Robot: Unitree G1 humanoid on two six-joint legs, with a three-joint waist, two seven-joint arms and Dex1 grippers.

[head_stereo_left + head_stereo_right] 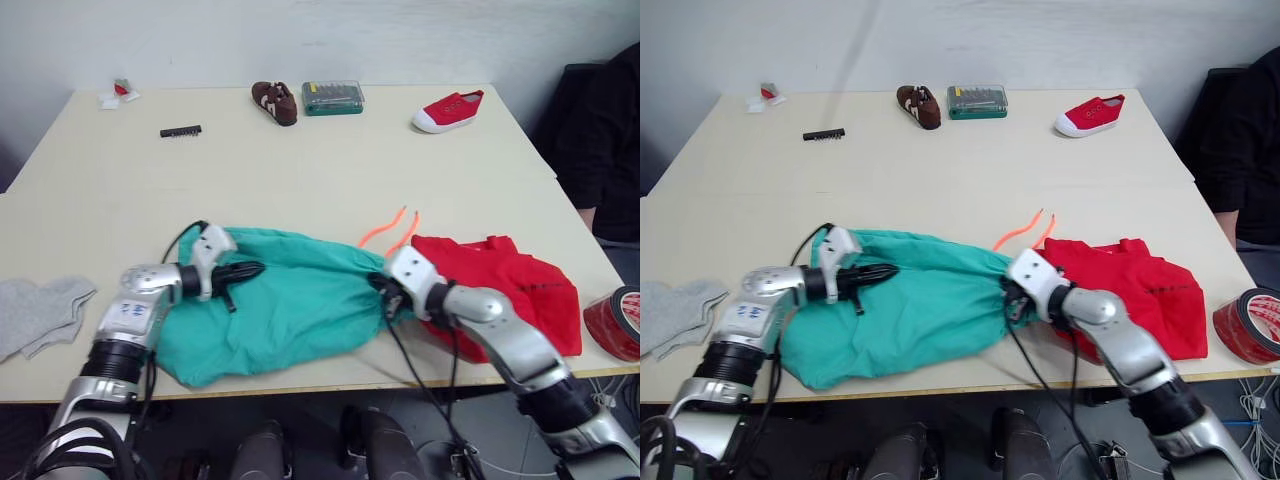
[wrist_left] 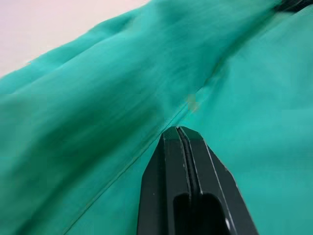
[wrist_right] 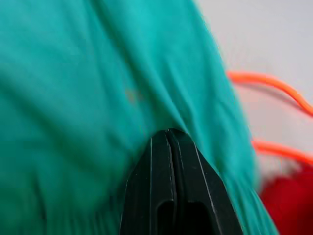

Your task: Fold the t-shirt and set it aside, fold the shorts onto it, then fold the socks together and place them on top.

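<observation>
Left eye view puts the shorts (image 1: pixel 280 305) near the front edge of the table (image 1: pixel 330 170), a wide teal heap whose gathered waist end touches the t-shirt (image 1: pixel 510 290), which lies bunched at the robot's right with the orange drawstring (image 1: pixel 385 230) trailing out between the 2 garments. The socks (image 1: pixel 40 312) sit well apart at the robot's far left. Both arms are on the shorts: the left gripper (image 1: pixel 243 271) lies on the upper left part of the cloth, and in the left wrist view its 2 fingers (image 2: pixel 188 186) are pressed flat together with their tips on a seam, though I cannot tell whether any cloth is pinched between them. The right gripper (image 3: pixel 171 139) meets the waist end, fingers likewise closed tip to tip against the teal fabric, and whether it has a fold in its grasp is hidden. The step in hand looks like folding the shorts. To do it well, each grip should catch both layers at a seam or the waistband, the 2 arms should lift and travel together so the cloth stays taut and flat, and the drawstring should be kept from dragging the t-shirt out of shape.
</observation>
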